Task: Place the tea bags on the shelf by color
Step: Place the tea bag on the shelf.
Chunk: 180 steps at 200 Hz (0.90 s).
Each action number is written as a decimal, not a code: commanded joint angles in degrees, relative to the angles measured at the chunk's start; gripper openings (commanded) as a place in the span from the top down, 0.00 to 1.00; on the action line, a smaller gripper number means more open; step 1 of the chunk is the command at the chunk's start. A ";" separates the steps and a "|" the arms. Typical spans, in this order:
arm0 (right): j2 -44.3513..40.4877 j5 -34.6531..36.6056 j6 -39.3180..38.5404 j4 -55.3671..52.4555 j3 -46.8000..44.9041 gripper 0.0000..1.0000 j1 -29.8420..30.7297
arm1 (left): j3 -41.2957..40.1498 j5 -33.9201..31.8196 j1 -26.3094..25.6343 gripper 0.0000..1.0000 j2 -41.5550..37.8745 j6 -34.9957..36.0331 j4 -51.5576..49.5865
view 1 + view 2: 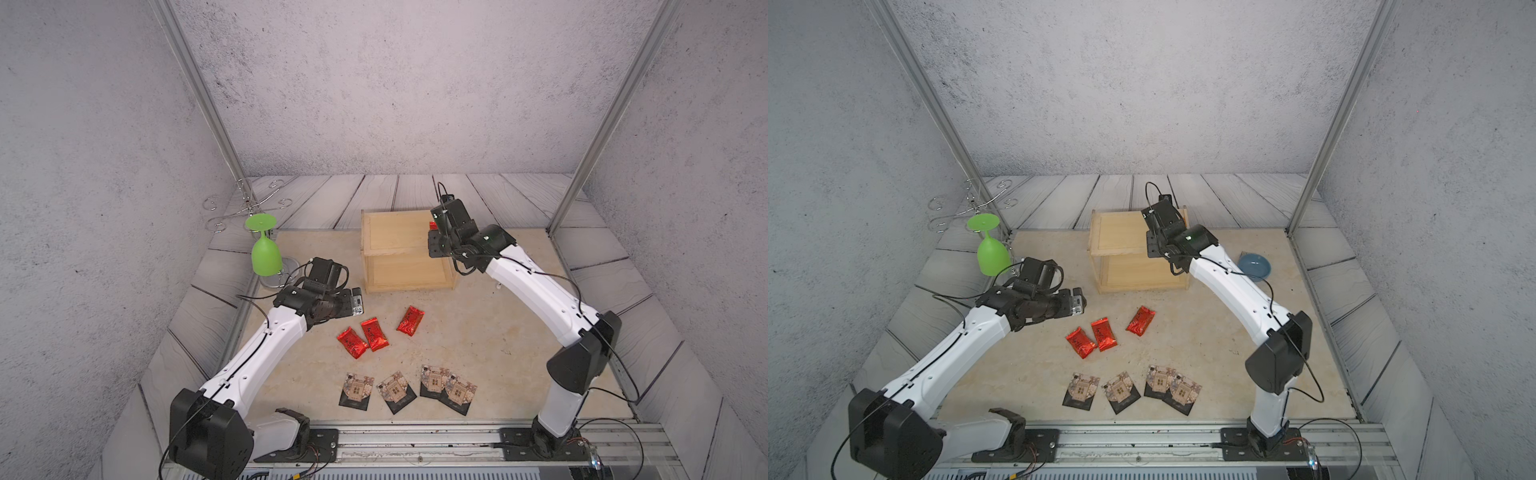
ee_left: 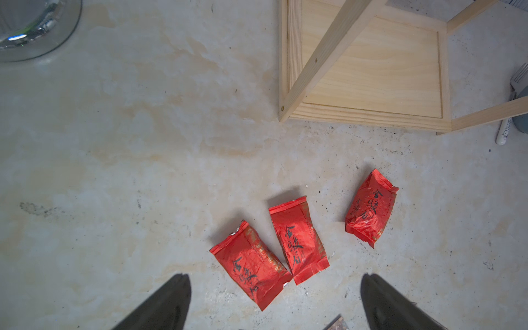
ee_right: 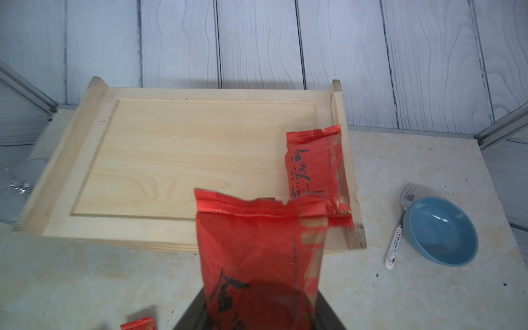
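1. My right gripper (image 3: 257,311) pinches the held red sachet (image 3: 257,245) by one short end. My dark fingers (image 3: 188,320) show on either side of the foil, and the rest of the sachet sticks out ahead of them.
2. The held red sachet hangs by the near right part of the shelf (image 3: 171,157), a light wooden rack with two boards. I cannot tell whether it touches the top board.
3. Just beyond it, the shelved red sachet (image 3: 314,163) lies flat on the top board, at the shelf's right end.
4. My left gripper (image 2: 275,277) hovers over the table (image 1: 478,332). Its fingers (image 2: 171,305) are spread wide and hold nothing.
5. Three loose red sachets lie on the table. Two touch side by side, (image 2: 248,263) and (image 2: 297,240), between and just ahead of my left fingertips. The third (image 2: 370,208) lies apart from them, nearer the shelf.
6. Red count: five, with one pinched, one on the shelf and three on the table.
7. Black count: four black packets lie in a row near my arms' bases, at (image 1: 356,390), (image 1: 396,391), (image 1: 432,381) and (image 1: 458,392). The last two overlap.
8. There is also one green glass (image 1: 266,257), foot uppermost, at the far left. One blue bowl (image 3: 443,231) sits right of the shelf with one fork (image 3: 400,225) beside it.
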 commanded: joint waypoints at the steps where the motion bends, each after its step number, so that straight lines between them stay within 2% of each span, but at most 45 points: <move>1: 4.76 -0.73 -3.11 -3.95 6.89 0.54 -1.47 | 0.72 1.14 0.12 0.01 0.87 0.19 0.34; 86: 13.04 -1.91 -3.75 -5.27 17.14 0.53 -2.87 | -0.94 0.74 0.21 0.01 2.53 1.03 0.84; 180: 16.96 -0.66 -2.33 -4.66 19.80 0.50 -3.59 | -0.99 0.65 0.73 0.01 1.85 1.59 0.33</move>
